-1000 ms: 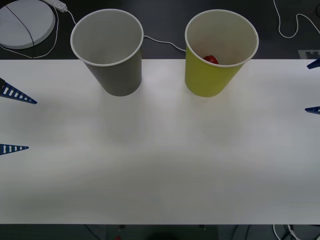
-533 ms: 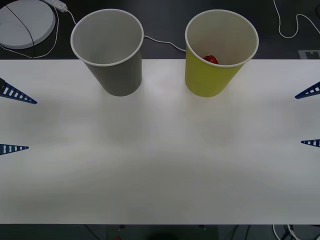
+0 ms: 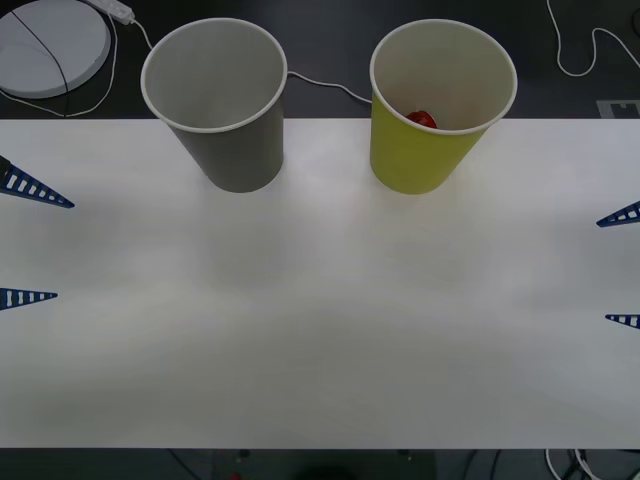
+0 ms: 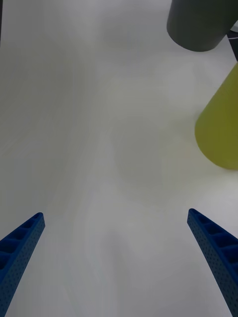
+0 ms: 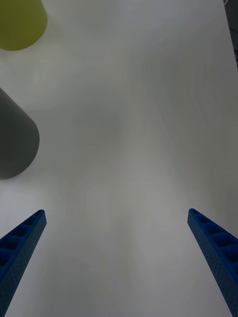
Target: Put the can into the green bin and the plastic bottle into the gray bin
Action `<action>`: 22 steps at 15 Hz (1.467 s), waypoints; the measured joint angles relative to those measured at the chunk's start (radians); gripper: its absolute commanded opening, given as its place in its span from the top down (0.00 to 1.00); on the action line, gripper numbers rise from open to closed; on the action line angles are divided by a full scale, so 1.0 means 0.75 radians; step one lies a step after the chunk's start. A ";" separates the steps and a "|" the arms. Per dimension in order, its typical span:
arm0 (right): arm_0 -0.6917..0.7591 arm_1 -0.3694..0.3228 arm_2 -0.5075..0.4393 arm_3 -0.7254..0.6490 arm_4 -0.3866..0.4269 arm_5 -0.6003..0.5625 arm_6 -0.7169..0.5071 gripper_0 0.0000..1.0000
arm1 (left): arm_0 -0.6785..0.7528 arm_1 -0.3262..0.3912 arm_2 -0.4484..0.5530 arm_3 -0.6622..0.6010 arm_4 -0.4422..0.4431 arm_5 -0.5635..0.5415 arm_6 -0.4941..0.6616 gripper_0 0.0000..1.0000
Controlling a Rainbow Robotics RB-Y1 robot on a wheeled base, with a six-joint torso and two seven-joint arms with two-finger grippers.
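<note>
Near edge of the white table (image 3: 320,330) is bare, w/ both grippers out at the sides. Left gripper (image 3: 22,243) sits at the table's left edge, its two blue ribbed fingers (image 3: 35,190) spread wide apart, nothing between them. From its wrist cam the left gripper (image 5: 116,257) has its tips at the two corners over plain tabletop — released, empty. Right gripper (image 3: 622,268) is at the table's right edge, a bit nearer the front than the left one, fingers likewise parted and holding nothing. Right wrist cam: right gripper (image 4: 116,260) w/ tips at both corners, only table surface in the gap.

Mid table: plain white surface.

Far edge: two big tapered cup-shaped bins stand upright side by side, apart from each other. The gray bin (image 3: 230,150) is on the robot's left, white rim, whitish inside; can't make out anything in it. The green bin (image 3: 420,155) is on the right, yellow-green w/ white rim. Low inside it, against the near wall, a small red bit shows — the can (image 3: 421,119), mostly hidden by the rim, so its details can't be told.

Beyond the table, on the dark floor: a white round disc (image 3: 45,45) far left and white cables (image 3: 580,50).
</note>
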 measured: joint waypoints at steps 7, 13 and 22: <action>0.069 0.092 -0.047 0.000 -0.026 0.000 0.071 0.00 | 0.000 0.000 0.000 0.000 0.000 0.000 0.000 0.00; 0.066 0.108 -0.037 -0.001 -0.056 -0.001 0.130 0.00 | 0.000 0.000 0.000 0.000 0.000 0.000 0.000 0.00; 0.028 0.090 -0.006 -0.003 -0.034 -0.036 0.164 0.00 | 0.000 0.000 0.000 0.000 0.000 0.000 0.000 0.00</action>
